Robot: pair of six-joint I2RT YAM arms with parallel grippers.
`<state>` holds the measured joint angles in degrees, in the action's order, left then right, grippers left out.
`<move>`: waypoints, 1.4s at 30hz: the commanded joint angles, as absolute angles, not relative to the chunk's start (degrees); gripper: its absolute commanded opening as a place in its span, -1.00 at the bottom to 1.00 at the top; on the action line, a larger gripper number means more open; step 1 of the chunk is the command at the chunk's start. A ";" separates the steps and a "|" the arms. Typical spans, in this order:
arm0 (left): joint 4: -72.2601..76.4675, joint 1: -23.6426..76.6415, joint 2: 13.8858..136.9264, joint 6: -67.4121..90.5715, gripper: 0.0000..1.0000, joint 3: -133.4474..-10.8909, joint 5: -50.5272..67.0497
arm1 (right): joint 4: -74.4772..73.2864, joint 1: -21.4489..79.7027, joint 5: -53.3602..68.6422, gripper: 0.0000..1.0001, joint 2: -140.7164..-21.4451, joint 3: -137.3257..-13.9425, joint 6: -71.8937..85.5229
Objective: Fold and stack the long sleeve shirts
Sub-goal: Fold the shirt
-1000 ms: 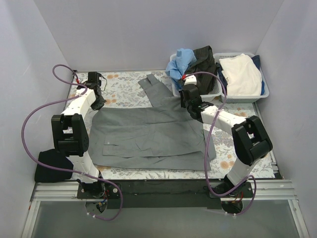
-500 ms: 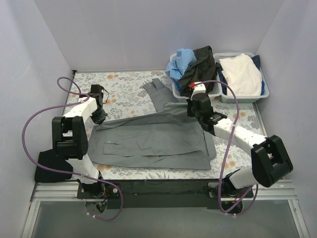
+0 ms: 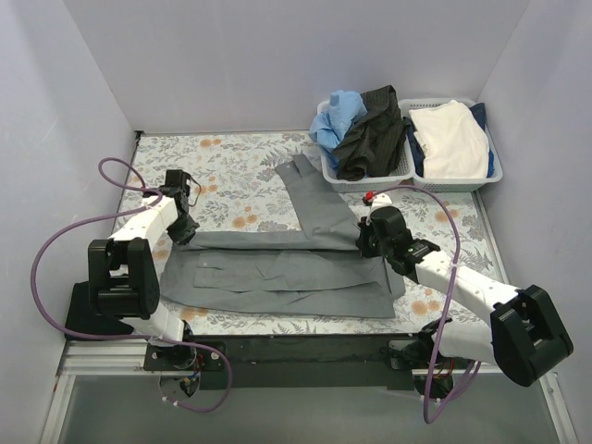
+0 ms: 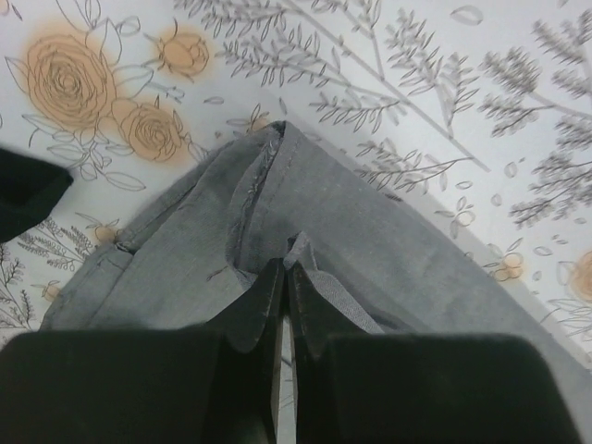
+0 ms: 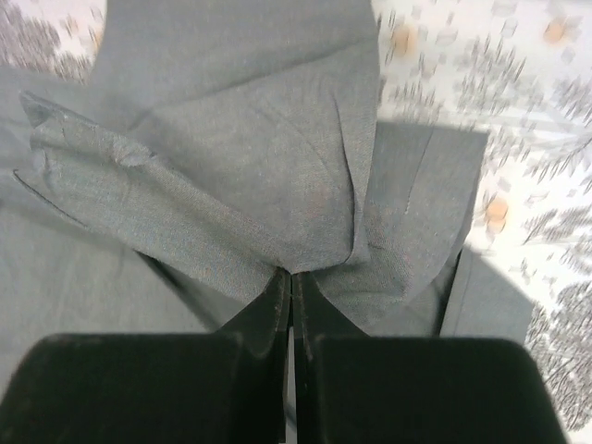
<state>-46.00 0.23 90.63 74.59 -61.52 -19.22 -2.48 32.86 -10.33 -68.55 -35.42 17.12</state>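
Grey shirt [image 3: 277,268]: lies across the middle of the table [image 3: 240,166], long side parallel to the near edge. Its far layer is raised at both ends and doubled over toward the near edge.
Left gripper [image 3: 188,225]: at the shirt's left end. In its wrist view [image 4: 285,268] the fingers are pressed together on a thin ridge of grey hem.
Right gripper [image 3: 368,242]: at the shirt's right end. In its wrist view [image 5: 289,276] it is closed on a gathered fold, with cloth draping off both sides of the tips.
Sleeve [image 3: 310,190]: runs from the shirt toward the far edge and stops just short of the baskets [image 3: 444,185] in the far right corner.
Step in hand: probably a lengthwise fold, carrying the pinched far edge partway toward the near hem.
Doing it well: move both grippers at one pace and one height, with the cloth lightly taut between them so the carried edge stays straight. Travel low. Set the edge parallel to the near hem and let go only once it rests flat.
Watch for: the left pinch looks shallow and may slip. An uneven pull would skew the fold. The sleeve will likely drag behind and need tucking in afterwards.
Black cloth [image 3: 79,314]: at the near left corner, beside the left arm's base. I cannot tell whether it is the other shirt.
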 commanded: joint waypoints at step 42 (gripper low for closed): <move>-34.81 0.09 86.13 72.78 0.08 -56.59 6.93 | -9.84 34.80 0.42 -0.24 -88.14 -50.71 14.16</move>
<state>-37.36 0.21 88.31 75.90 -53.06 0.86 -11.88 34.26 -7.38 -84.95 -46.89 16.51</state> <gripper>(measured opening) 0.515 0.415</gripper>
